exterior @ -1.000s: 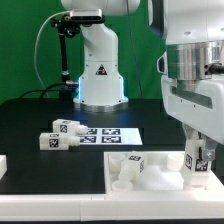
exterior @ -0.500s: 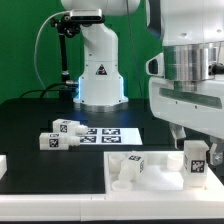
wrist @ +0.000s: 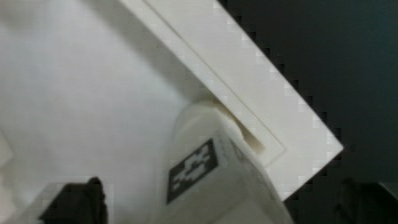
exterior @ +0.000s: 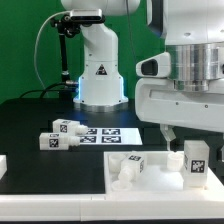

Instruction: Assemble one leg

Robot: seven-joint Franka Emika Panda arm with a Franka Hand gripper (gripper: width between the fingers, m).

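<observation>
A white leg (exterior: 197, 160) with a square tag stands upright in the corner of the large white panel (exterior: 160, 188) at the exterior view's right. My gripper (exterior: 193, 135) is open just above it, one finger (exterior: 166, 134) showing. In the wrist view the leg (wrist: 217, 165) stands between my dark fingertips (wrist: 75, 202) without touching them, against the panel's raised rim (wrist: 231, 80). A second leg (exterior: 135, 164) sits on the panel further to the exterior view's left. Two more legs (exterior: 60, 141) (exterior: 68, 126) lie on the black table.
The marker board (exterior: 108, 133) lies flat behind the panel. My own arm's white base (exterior: 100, 78) stands at the back. A white part (exterior: 3, 163) shows at the exterior view's left edge.
My gripper has let go of the leg, leaving it standing upright in the panel's corner.
</observation>
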